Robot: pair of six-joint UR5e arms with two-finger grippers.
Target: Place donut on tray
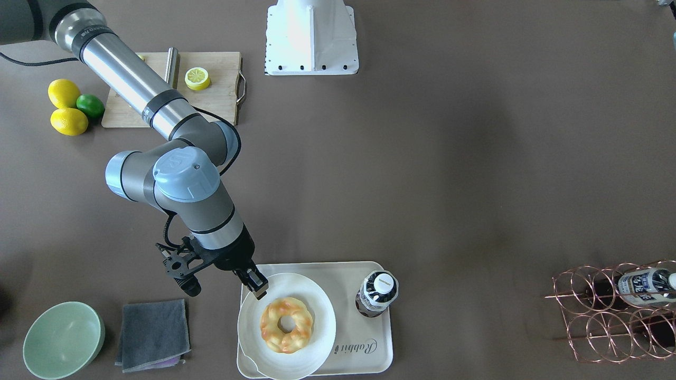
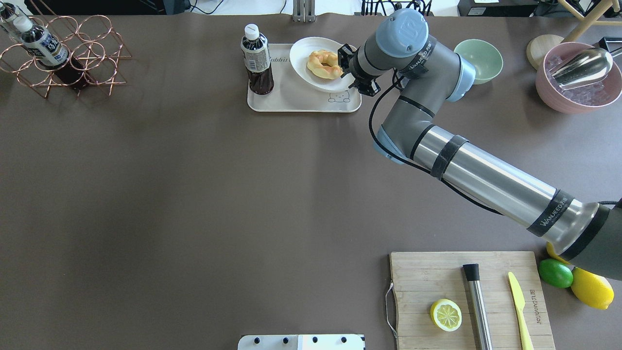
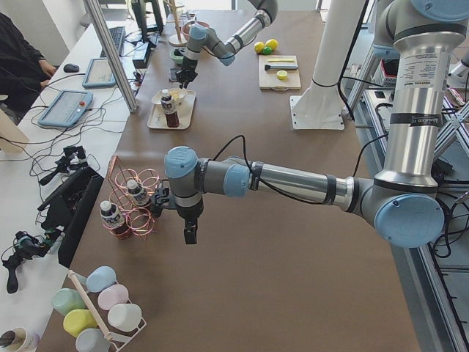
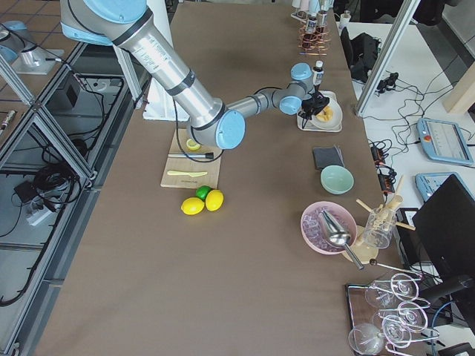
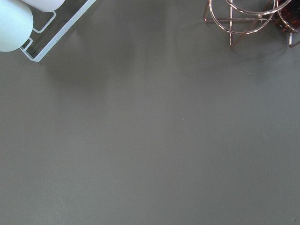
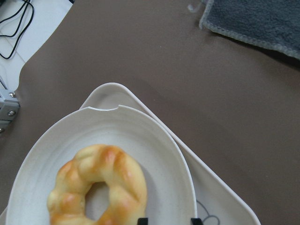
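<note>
The donut [image 1: 287,324] lies on a white plate [image 1: 325,316] on the tray [image 1: 380,338]. The right gripper [image 1: 259,287] hangs by the plate's rim, jaws apart and empty, tips half cut off. I cannot tell how the left gripper [image 3: 190,233] holds its jaws.

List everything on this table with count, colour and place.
donut: one, golden-yellow, on the plate
plate: one, off-white, on the tray
tray: one, cream, operators' side
bottle: one, dark, on the tray
wire rack: one, copper, holds two bottles
bowl: one, green, beside the cloth
cloth: one, grey, beside the tray
cutting board: one, wooden, robot's side
lemon half: one, yellow, on the board
lemons: two, yellow, beside the board
lime: one, green, by the lemons
right gripper: one, black, fingers open by the plate
left gripper: one, dark, over bare table
</note>
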